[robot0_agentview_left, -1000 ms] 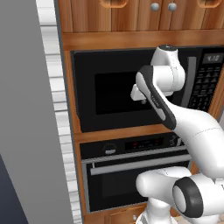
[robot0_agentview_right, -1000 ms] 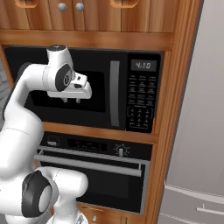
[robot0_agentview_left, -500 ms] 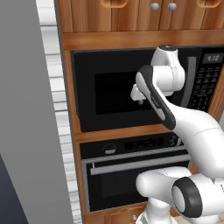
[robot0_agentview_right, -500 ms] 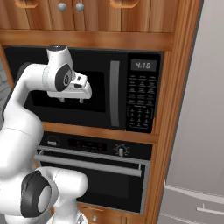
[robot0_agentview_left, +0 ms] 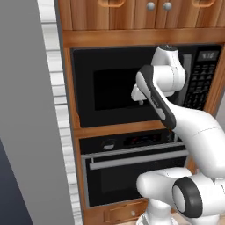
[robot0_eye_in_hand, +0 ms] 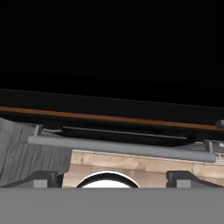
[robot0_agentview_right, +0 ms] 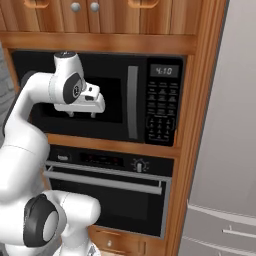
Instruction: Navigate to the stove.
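Note:
The stove is out of view. My gripper [robot0_agentview_left: 137, 100] [robot0_agentview_right: 81, 115] hangs open in front of the black microwave [robot0_agentview_left: 110, 88] [robot0_agentview_right: 135, 100], close to its door glass, with nothing between its fingers. In the hand view the gripper [robot0_eye_in_hand: 111, 178] looks down along the cabinet front, its two dark fingertips [robot0_eye_in_hand: 41, 177] standing wide apart at the bottom. Above them lies the silver bar handle [robot0_eye_in_hand: 118, 148] of the wall oven.
The black wall oven [robot0_agentview_left: 132, 171] [robot0_agentview_right: 115, 195] sits under the microwave in a wooden cabinet column. Wooden upper cabinets [robot0_agentview_left: 110, 13] are above. A grey panel [robot0_agentview_left: 26, 132] stands to the left, and a grey fridge [robot0_agentview_right: 225, 150] to the right.
The whole picture has shifted slightly upward in both base views, so the camera has moved a little. The arm keeps the same pose and the gripper stays open.

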